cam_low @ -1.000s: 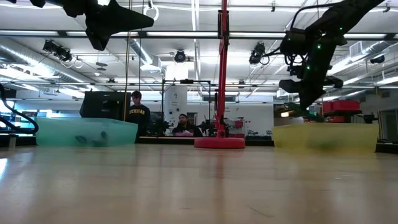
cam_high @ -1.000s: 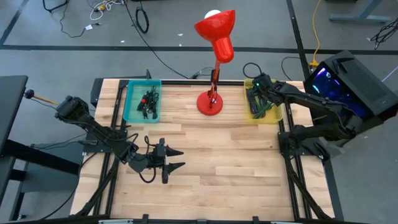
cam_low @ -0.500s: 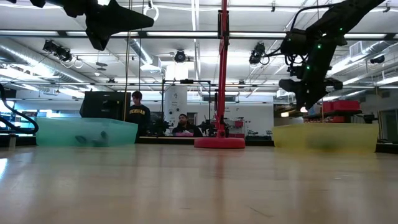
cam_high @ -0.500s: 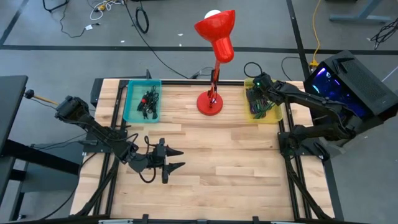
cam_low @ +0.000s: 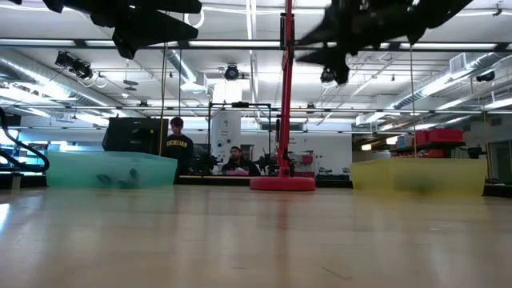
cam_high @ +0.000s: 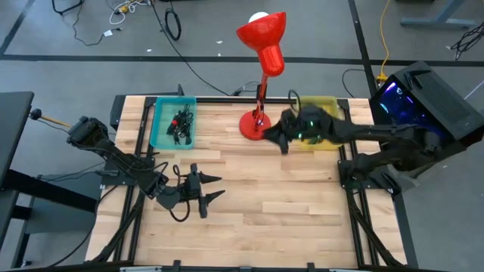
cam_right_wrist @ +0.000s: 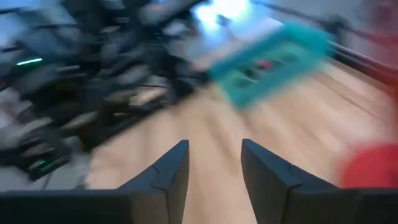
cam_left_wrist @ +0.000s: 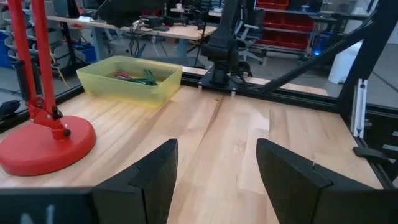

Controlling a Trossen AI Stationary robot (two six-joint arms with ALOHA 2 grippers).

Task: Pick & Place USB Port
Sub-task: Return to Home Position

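Note:
A teal bin [cam_high: 160,125] at the table's far left holds small dark parts with cords [cam_high: 180,121]. A yellow bin [cam_high: 330,102] at the far right holds green and dark parts [cam_left_wrist: 140,76]. My right gripper [cam_high: 271,138] hangs in the air between the yellow bin and the red lamp's base [cam_high: 255,125], pointing toward the table's left. It is open [cam_right_wrist: 214,168] with only bare wood between its fingers. My left gripper [cam_high: 221,187] hovers over the near left of the table, about half open and empty.
The red desk lamp stands at the far middle, its shade [cam_high: 265,38] high above its base. Bare wood spans the table's middle and near side [cam_high: 287,211]. In the low view, people sit at desks in the room behind [cam_low: 236,160].
My right gripper has risen out of the yellow bin, swung fast toward the table's left as far as the lamp's base, and tipped from pointing down to nearly level. My left gripper has stayed in place and swung a little to point more toward the table's far side.

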